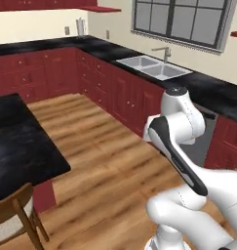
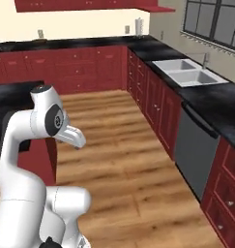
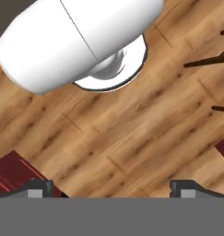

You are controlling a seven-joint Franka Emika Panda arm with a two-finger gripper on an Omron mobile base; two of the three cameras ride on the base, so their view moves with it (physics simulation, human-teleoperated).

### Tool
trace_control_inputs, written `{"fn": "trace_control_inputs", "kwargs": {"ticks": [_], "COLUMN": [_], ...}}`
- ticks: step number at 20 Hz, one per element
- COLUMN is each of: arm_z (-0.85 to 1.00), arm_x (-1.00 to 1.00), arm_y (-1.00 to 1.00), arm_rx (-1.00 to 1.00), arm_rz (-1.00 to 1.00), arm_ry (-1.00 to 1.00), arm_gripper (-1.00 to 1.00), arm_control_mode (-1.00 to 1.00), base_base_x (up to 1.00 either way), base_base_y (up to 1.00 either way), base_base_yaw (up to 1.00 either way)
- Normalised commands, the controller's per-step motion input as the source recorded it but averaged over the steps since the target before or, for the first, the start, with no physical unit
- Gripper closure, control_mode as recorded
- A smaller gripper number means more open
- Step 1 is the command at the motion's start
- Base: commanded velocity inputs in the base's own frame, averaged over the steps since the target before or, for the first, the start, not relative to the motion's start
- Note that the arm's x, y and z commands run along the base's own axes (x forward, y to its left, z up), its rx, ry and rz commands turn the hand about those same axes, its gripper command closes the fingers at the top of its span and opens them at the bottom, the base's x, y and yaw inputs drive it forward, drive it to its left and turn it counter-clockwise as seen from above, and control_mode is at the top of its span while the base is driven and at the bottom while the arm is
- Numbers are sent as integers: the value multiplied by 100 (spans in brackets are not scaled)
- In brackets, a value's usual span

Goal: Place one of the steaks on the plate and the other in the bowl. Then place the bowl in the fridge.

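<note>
Wooden plank floor (image 1: 105,161) runs between the units. Black worktop (image 1: 66,44) continues along the back wall and turns the corner under the window (image 1: 183,19). Double steel sink (image 1: 154,67) is set into the worktop below the window, tap (image 1: 166,52) at its rear edge. Dark red base cabinets (image 1: 115,93) stand beneath. Grey dishwasher front (image 2: 194,150) sits under the worktop just beside the sink. Black-topped island (image 1: 17,141) at left; wooden chair (image 1: 12,217) near its front corner. Paper towel roll (image 1: 80,27) stands at the worktop's back corner.
</note>
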Motion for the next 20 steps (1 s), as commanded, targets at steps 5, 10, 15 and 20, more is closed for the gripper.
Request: {"fn": "trace_control_inputs", "kwargs": {"ticks": [5,10,15,20], "arm_z": [0,0,0,0], "arm_x": [0,0,0,0], "arm_y": [0,0,0,0], "arm_rx": [0,0,0,0], "arm_rz": [0,0,0,0], "arm_ry": [0,0,0,0], "arm_gripper": [-100,-100,-100,-100], "arm_control_mode": [100,100,100,100], "base_base_x": [76,99,100,100], "base_base_y": [-67,-83,-24,13], "base_base_yaw": [69,42,7,11]}}
